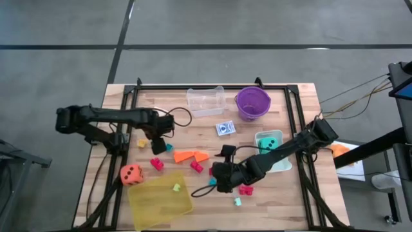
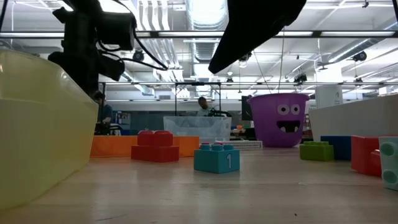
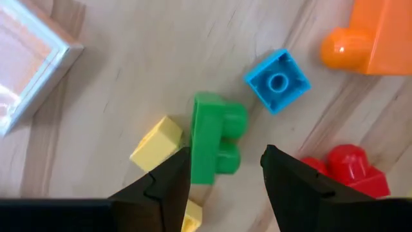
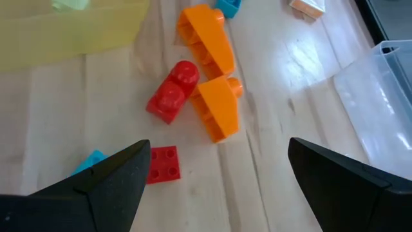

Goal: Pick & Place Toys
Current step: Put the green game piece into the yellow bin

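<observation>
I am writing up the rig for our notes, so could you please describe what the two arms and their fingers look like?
Both arms are dark, near-black jointed links with black cables looping alongside. The left gripper has two matte black fingers with stepped, notched inner edges. The right gripper has broad, dark, wedge-shaped fingers. No markings are visible.

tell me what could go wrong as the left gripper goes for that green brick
1. The left gripper is open over the green plastic brick, but a small yellow brick lies against it; one finger may land on the yellow one or pinch both.
2. The blue square brick and red studded brick lie close by, so a slanted descent could knock them.
</observation>
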`<state>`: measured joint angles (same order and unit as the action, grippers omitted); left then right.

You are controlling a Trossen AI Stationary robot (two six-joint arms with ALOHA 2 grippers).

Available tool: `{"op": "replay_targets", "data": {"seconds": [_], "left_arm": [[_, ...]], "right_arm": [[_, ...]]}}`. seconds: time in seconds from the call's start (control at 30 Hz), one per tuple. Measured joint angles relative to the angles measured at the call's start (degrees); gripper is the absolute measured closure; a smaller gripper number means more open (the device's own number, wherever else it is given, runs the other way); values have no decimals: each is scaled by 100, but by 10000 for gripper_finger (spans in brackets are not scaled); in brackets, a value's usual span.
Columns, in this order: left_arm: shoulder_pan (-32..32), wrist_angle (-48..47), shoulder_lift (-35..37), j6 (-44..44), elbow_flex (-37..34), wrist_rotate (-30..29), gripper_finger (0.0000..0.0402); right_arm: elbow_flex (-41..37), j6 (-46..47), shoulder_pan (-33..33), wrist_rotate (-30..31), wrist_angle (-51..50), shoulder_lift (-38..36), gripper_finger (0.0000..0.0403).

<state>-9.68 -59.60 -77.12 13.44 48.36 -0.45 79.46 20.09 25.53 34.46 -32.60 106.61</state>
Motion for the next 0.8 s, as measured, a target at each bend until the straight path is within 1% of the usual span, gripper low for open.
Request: {"op": "replay_targets", "data": {"seconds": [0.33, 0.6, 0.8], "left_arm": [[11, 270, -434, -152, -5, -5, 212], [31, 285, -979, -875, -5, -20, 212], [31, 288, -1230, -1042, -6, -172, 212]], "right_arm": [[0, -102, -31, -32, -10, 0, 39], [0, -104, -31, -42, -17, 0, 39], [0, -104, -31, -42, -13, 0, 39]]}}
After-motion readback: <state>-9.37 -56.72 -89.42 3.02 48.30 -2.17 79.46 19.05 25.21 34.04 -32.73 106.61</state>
